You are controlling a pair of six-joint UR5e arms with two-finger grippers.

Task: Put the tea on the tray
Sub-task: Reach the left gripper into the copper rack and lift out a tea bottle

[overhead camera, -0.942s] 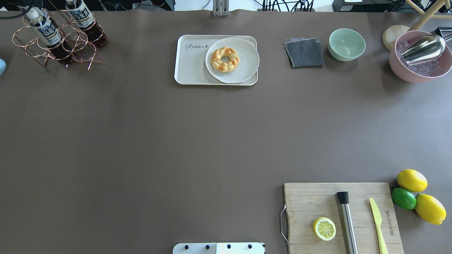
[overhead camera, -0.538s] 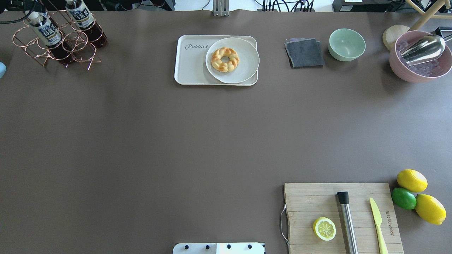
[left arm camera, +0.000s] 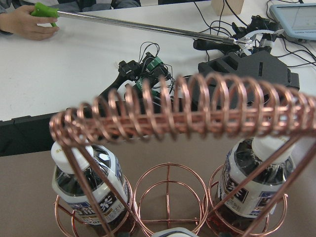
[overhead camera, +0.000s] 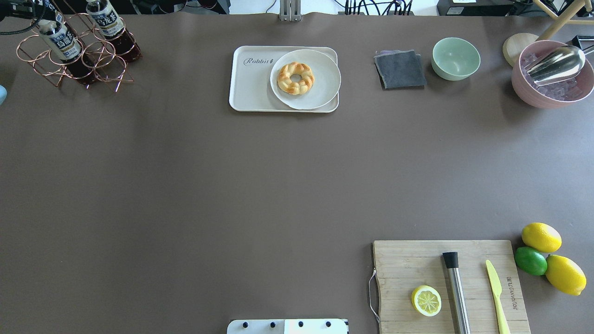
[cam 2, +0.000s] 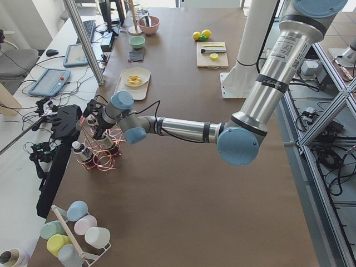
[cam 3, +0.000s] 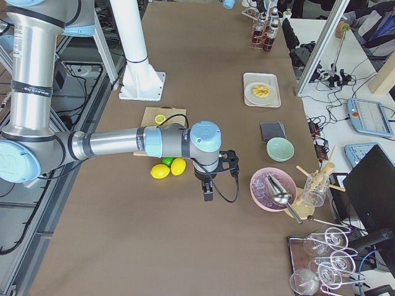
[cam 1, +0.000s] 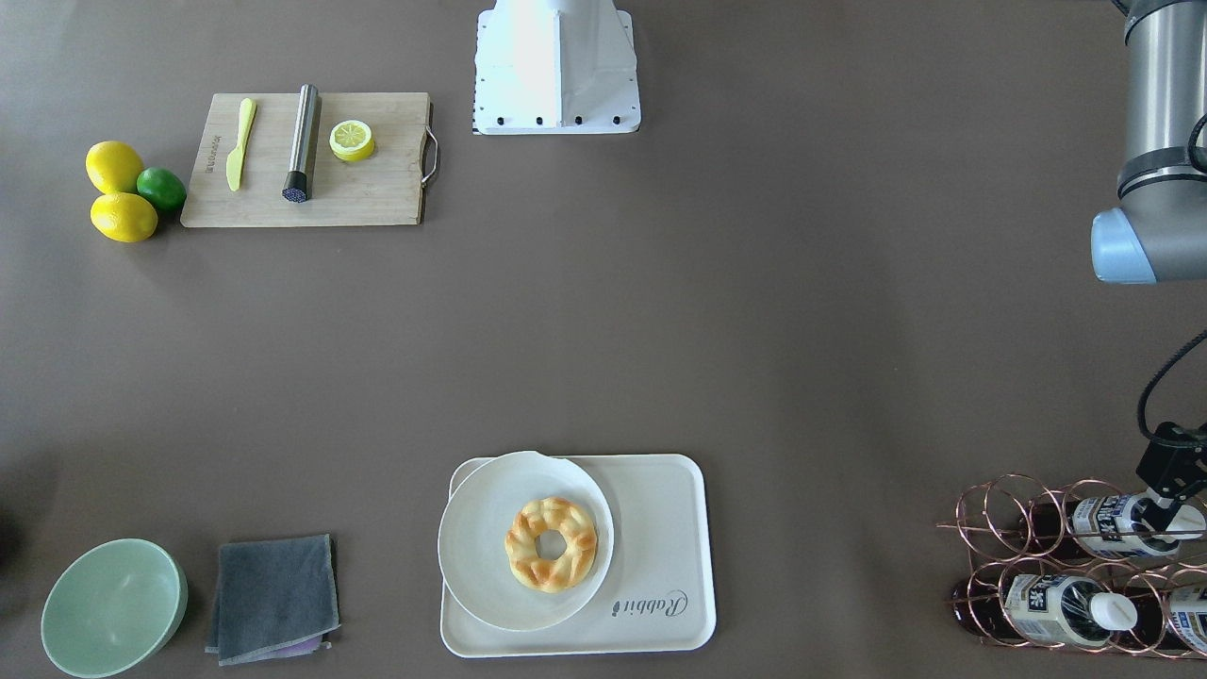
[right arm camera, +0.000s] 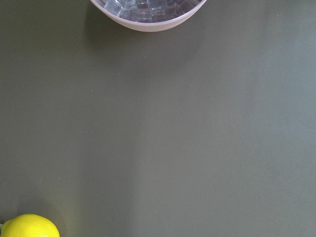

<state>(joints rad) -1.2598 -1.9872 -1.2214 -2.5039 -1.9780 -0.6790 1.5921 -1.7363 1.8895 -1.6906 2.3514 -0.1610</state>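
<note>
Nothing is done yet, by our reading: the tea (overhead camera: pixel 58 37) stands in the rack (overhead camera: pixel 32 51) at the desk's far left corner, and the tray (overhead camera: pixel 250 83), midway along the far edge, has bare room beside its plate (overhead camera: pixel 325 79). The left gripper (cam 1: pixel 1167 481) hangs over the rack and the right gripper (cam 3: pixel 208 188) is near the right edge. The left's jaws are partly open and the right's are open; we cannot tell whether the left's are moving, or how wide the right's stand.

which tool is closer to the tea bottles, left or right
Left. The left tool is close over the tea bottles; the right tool hangs far off at the opposite end, between the lemons and the pink bowl.
</note>
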